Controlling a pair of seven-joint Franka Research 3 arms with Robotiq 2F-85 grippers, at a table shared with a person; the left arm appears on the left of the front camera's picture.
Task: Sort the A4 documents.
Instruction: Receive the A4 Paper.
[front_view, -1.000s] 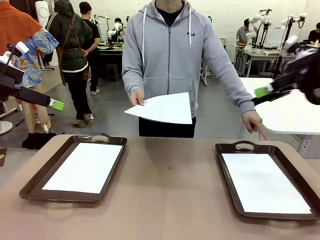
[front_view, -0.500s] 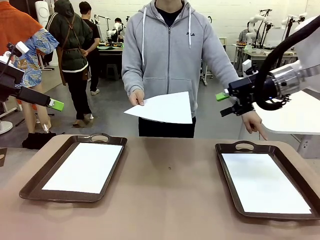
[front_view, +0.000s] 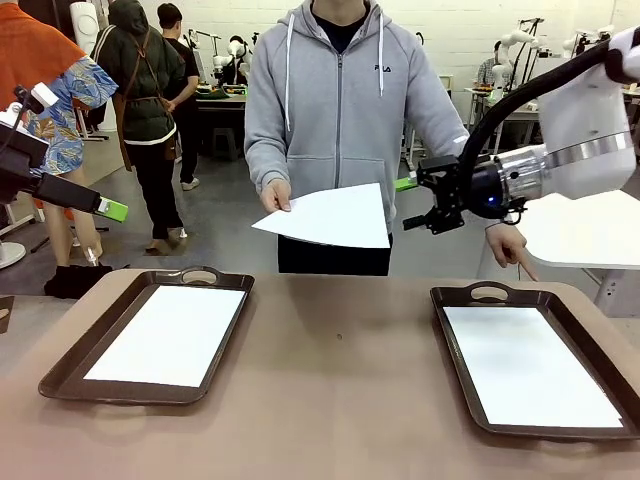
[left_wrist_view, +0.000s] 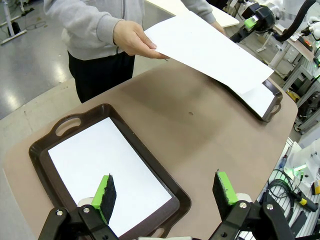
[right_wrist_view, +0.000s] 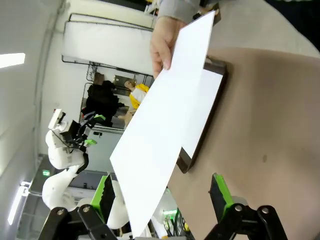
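A person's hand (front_view: 272, 195) holds one A4 document (front_view: 330, 217) out level above the table's far edge. My right gripper (front_view: 412, 205) hangs open just right of that sheet's right edge. In the right wrist view the sheet (right_wrist_view: 165, 125) points toward the gap of the open right gripper (right_wrist_view: 161, 192), with nothing gripped. Another document (front_view: 168, 335) lies in the left tray (front_view: 200, 276), and one more (front_view: 530, 365) in the right tray (front_view: 488, 292). My left gripper (left_wrist_view: 165, 190) is open, high over the left tray's sheet (left_wrist_view: 100, 165), and sits at the picture's left (front_view: 112, 210).
The person's other hand (front_view: 512, 250) points a finger down at the table beside the right tray's handle. Bare brown tabletop (front_view: 340, 380) lies between the two trays. Other people and work tables stand farther back.
My right arm has swung in from the far right toward the held sheet and now sits at its right edge. The left arm and the sheets in the trays have not moved.
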